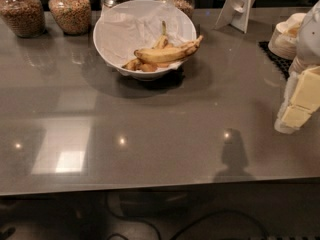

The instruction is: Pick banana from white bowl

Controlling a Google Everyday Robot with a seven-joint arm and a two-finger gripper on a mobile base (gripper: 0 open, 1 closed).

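The white bowl (116,34), large and lined with crumpled white paper, stands at the back of the grey counter, left of centre. The banana (167,53), long, yellow and brown-speckled, lies across the bowl's right side with its dark tip over the rim. Shorter brownish bananas (136,64) lie beneath it, and one with an upright stem (162,38) sits behind it. My gripper (299,104), with cream-yellow pads, hangs at the right edge of the view, well to the right of the bowl and nearer the front. It holds nothing that I can see.
Several glass jars of grains (70,9) line the back edge left of and behind the bowl. A white stand (240,4) is at the back right. Stacked tan paper bowls (285,39) sit on a black mat (272,56) at the far right.
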